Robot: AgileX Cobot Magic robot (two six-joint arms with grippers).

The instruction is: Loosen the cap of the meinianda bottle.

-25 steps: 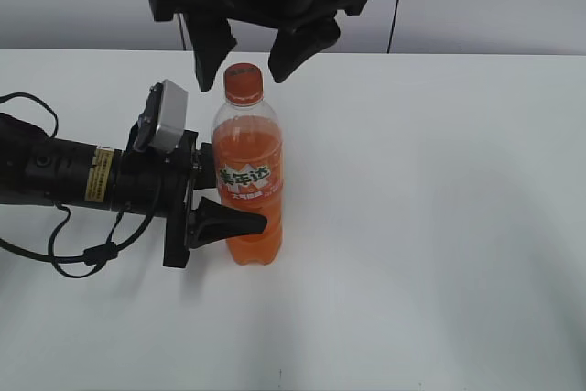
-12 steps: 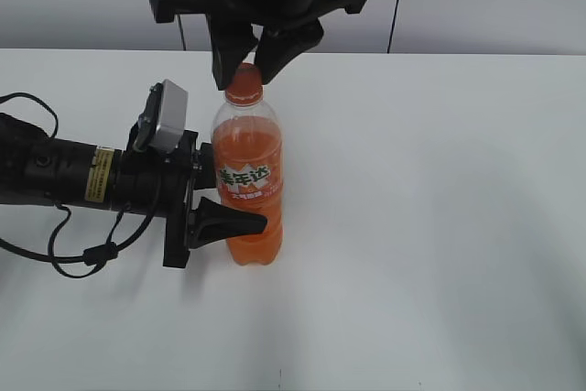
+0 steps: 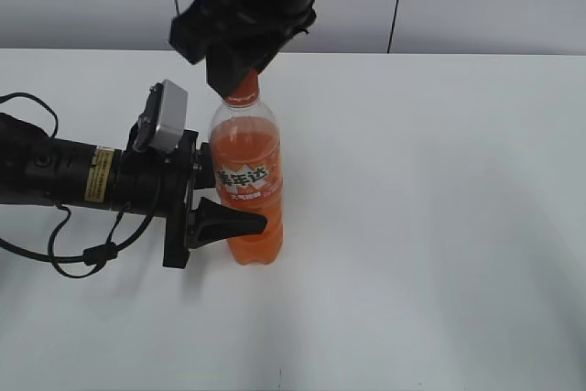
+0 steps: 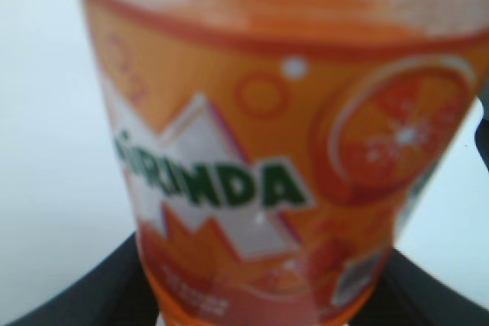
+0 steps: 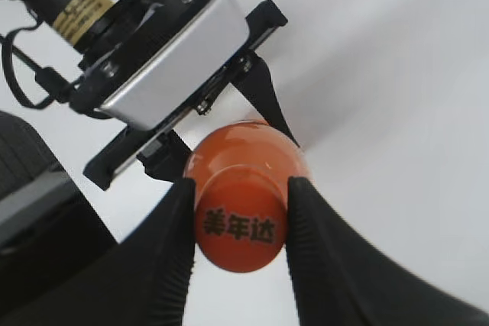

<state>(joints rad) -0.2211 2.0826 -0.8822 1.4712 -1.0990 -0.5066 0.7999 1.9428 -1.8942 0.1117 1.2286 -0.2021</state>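
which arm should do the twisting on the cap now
Right. Its tool already pinches the cap from both sides, above the bottle. The left tool grips the bottle's body, bracing it upright.

One bottle [image 3: 247, 180] of orange drink, upright on one white table [image 3: 439, 226]. One orange cap [image 5: 241, 223] on it. One printed label [image 4: 260, 181] around the body.

Two robot arms in sight, so two grippers: left gripper [image 3: 220, 212] low at the bottle's body, right gripper [image 5: 238, 250] at the cap. One silver camera box [image 3: 168, 116] on the left wrist.
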